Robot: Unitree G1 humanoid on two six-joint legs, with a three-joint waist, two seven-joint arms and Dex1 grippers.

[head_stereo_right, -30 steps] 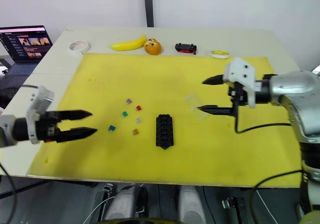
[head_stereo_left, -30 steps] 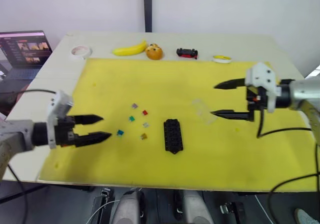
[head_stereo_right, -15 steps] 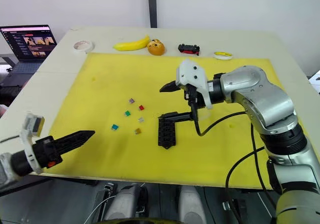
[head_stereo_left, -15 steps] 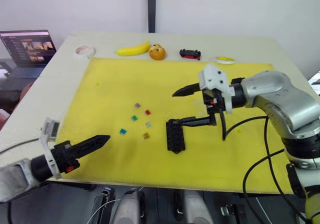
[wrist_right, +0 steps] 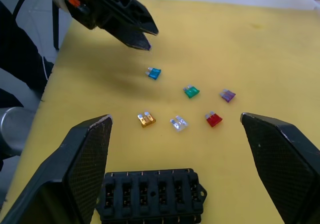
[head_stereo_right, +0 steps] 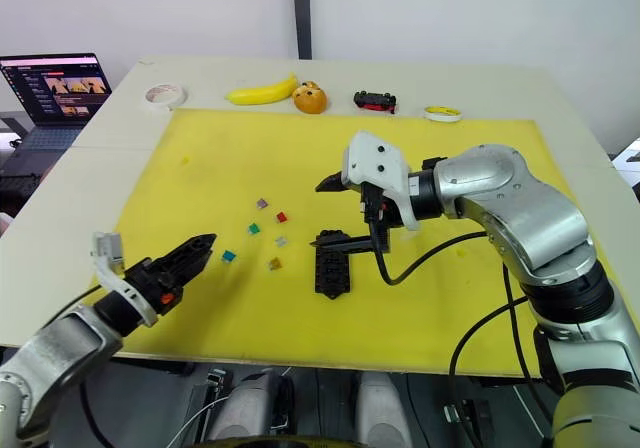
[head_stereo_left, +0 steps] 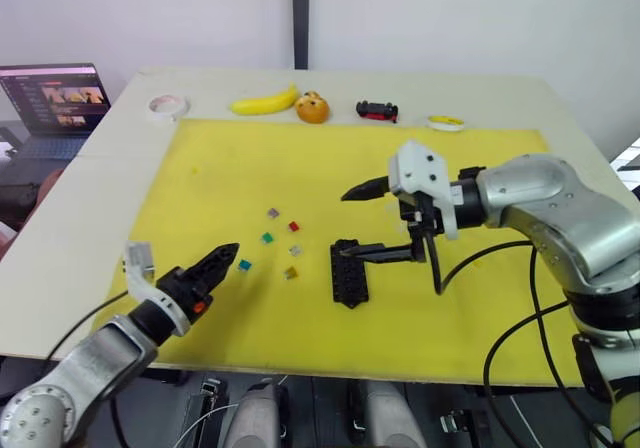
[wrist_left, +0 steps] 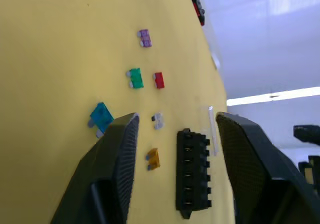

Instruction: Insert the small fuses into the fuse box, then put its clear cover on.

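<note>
The black fuse box [head_stereo_left: 349,271] lies on the yellow mat [head_stereo_left: 200,168]. To its left are several small fuses, scattered: purple-grey [head_stereo_left: 272,212], red [head_stereo_left: 294,226], green [head_stereo_left: 267,237], clear [head_stereo_left: 295,251], blue [head_stereo_left: 244,265] and amber [head_stereo_left: 290,272]. My right gripper [head_stereo_left: 343,224] hangs wide open above the box's far end, holding nothing. My left gripper [head_stereo_left: 225,256] is open and low over the mat, its tips just left of the blue fuse. The clear cover [wrist_left: 212,134] shows as a thin edge beside the box, on the side away from the fuses.
Along the table's far edge lie a tape roll [head_stereo_left: 166,105], a banana [head_stereo_left: 262,100], an orange [head_stereo_left: 311,107], a toy car [head_stereo_left: 377,110] and a yellow ring [head_stereo_left: 444,122]. A laptop [head_stereo_left: 55,103] stands off the table at the far left.
My right gripper has swung left from the mat's right side to above the fuse box. My left gripper dipped to the front edge, then moved forward up to the blue fuse.
</note>
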